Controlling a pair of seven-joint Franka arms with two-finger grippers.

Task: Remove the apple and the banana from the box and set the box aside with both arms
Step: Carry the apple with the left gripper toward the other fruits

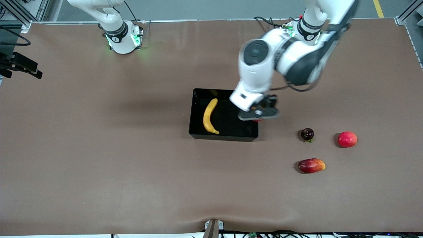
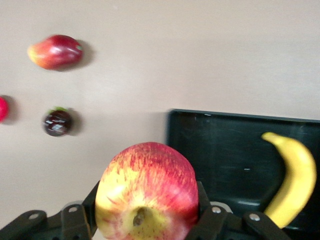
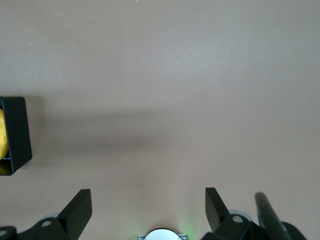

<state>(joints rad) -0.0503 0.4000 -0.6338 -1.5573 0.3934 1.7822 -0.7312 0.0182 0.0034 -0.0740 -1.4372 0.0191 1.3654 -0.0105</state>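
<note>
apple [image 2: 147, 192] clamped in left gripper [image 2: 145, 220] over black bin [image 1: 198, 127] holding banana [image 1: 210, 115]; right gripper [image 3: 147, 210] waiting, fingers apart.

The black bin [image 1: 195, 112] sits mid-table with the banana [image 1: 210, 116] lying along its end toward the right arm, so the rest of its floor is bare, though the left gripper [image 1: 259, 114] with the apple [image 2: 147, 192] clamped in it hangs over the bin's end wall toward the left arm. Toward the left arm's end, a dark round fruit [image 1: 307, 134], a pinkish-red round fruit [image 1: 347, 139] and a mango-like fruit [image 1: 311, 165] lie apart with gaps between. The right gripper [image 3: 148, 212] hangs spread over bare table.
</note>
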